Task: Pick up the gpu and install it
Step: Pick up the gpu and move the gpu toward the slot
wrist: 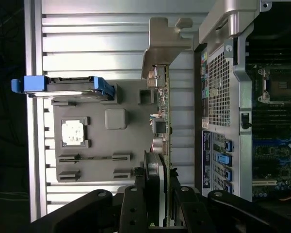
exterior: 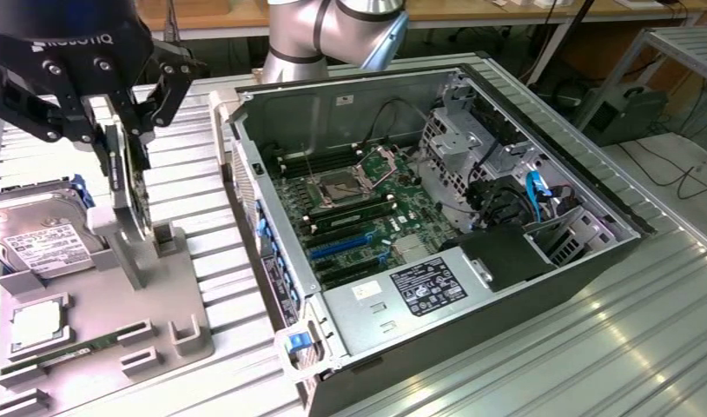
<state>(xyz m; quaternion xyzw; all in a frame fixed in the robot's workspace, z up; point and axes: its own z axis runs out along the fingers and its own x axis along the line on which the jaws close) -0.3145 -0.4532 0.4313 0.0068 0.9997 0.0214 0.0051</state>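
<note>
Looks like the gripper (exterior: pixel 120 130) has its jaws clamped on the gpu (exterior: pixel 131 187), which hangs on edge above the gray holder (exterior: pixel 156 321) beside the open pc case (exterior: pixel 505 347), where it was presumably kept upright for an easy grab.

1. Table (exterior: pixel 631 330) (wrist: pixel 97 48): ribbed silver metal slats, glare patches toward 4 o'clock in the exterior view.
2. Grey fixture plate (exterior: pixel 156 321) (wrist: pixel 131 121): flat on the slats, at 8 o'clock in the exterior view.
3. Computer case (exterior: pixel 481 334) (wrist: pixel 218 73): lying on its side, open face up, centre toward 3 o'clock.
4. Plate sits at 9 o'clock of the case, close but apart, with a strip of bare slats between the 2.
</note>
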